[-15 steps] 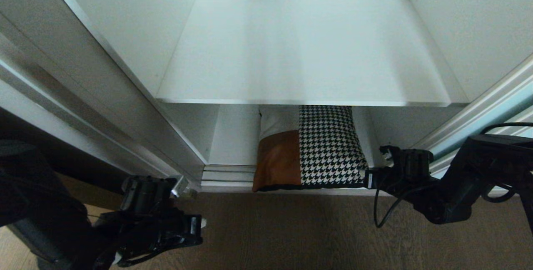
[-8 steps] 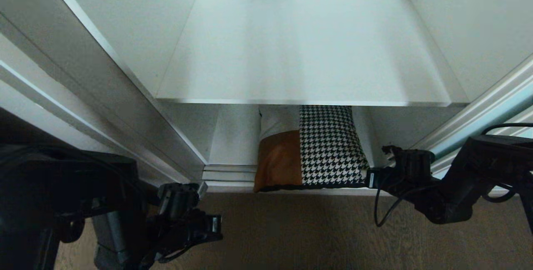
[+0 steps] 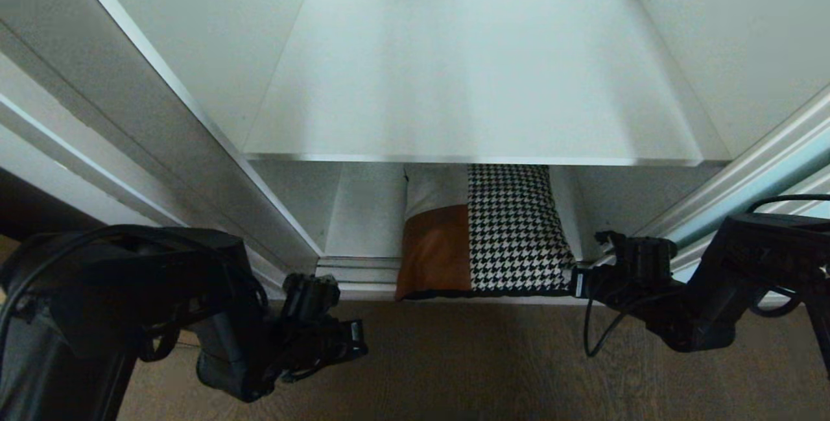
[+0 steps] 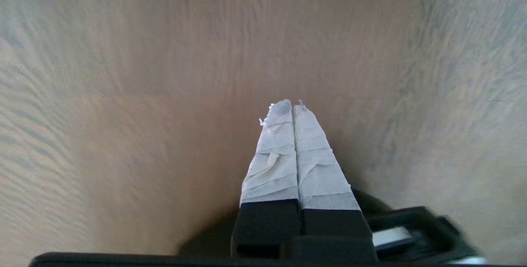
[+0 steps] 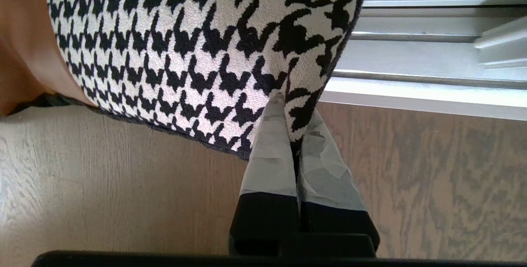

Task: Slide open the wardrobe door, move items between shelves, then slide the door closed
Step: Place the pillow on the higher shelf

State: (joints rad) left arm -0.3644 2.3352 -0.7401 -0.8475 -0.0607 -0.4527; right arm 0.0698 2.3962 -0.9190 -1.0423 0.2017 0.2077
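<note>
Cushion (image 3: 485, 233): lies on the lowest shelf (image 3: 363, 213), 6 o'clock edge overhanging the floor (image 3: 467, 362) — easy to pinch.
Right end effector (image 5: 294, 135): clamped on the cushion's houndstooth corner at 4 o'clock.
Left end effector (image 4: 291, 108): fingers together, empty, at 8 o'clock over the floor.

Cushion (image 3: 483, 233) lies on the wardrobe's bottom board under the shelf (image 3: 473, 77), its front edge overhanging the floor (image 3: 467, 362). My right gripper (image 3: 574, 280) at its right front corner; my left gripper (image 3: 356, 336) over floor, left of it, apart.

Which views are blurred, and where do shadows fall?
Left wrist view: floor smeared by motion, left gripper sharp. Right wrist view: sharp on cushion. Head view: lower shelf shaded under the bright upper shelf.
</note>
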